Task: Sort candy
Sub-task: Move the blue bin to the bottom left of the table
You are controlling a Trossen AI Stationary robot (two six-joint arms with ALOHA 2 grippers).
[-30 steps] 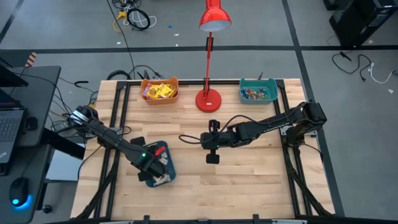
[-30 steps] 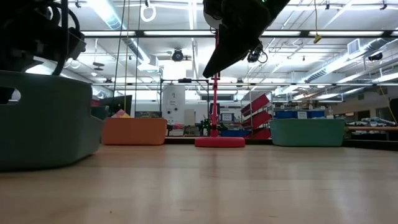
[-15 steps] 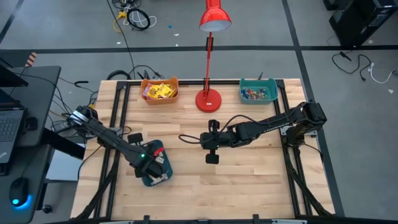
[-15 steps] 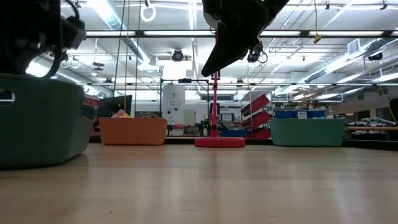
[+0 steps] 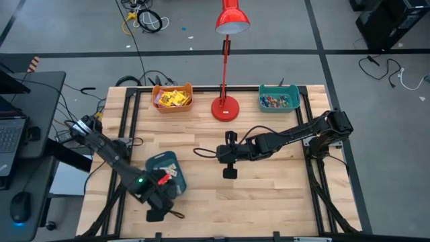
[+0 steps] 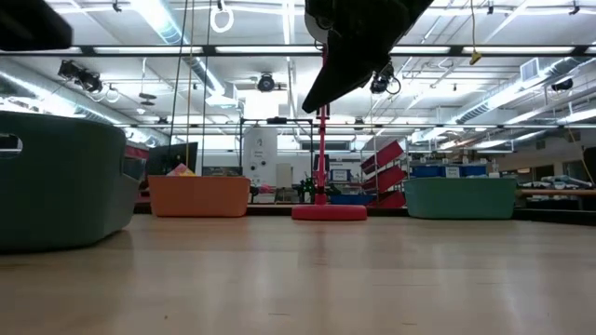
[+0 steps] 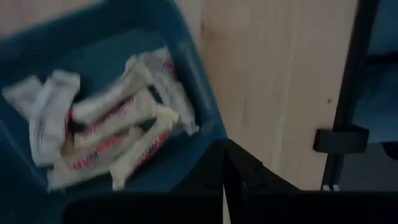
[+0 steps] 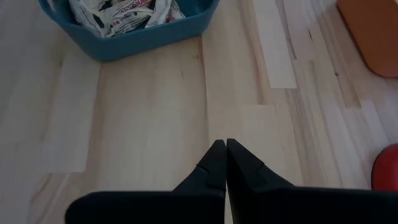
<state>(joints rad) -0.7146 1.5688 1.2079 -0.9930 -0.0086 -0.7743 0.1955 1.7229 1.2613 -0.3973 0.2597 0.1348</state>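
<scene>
A teal bin (image 5: 163, 167) near the table's left holds pale beige bars (image 7: 118, 134) with red print. My left gripper (image 5: 163, 195) hovers shut just nearward of that bin, touching nothing. My right gripper (image 5: 229, 165) hangs shut over bare wood at mid-table (image 8: 224, 144), its tip well above the surface in the low view (image 6: 315, 100). An orange bin (image 5: 173, 98) with yellow packets stands at the far edge. A second teal bin (image 5: 279, 101), with tiny coloured pieces, stands far right.
A red desk lamp stands on its base (image 5: 225, 107) between the two far bins. Black frame rails (image 7: 348, 93) run along the table's edges. Cables trail from the right arm across the middle. Bare wood lies right of and nearward of the right gripper.
My left gripper has pulled back out of the near teal bin toward the table's near edge and risen out of the low view. The bin slid slightly toward the table's left, then stayed put. The right arm has kept still.
</scene>
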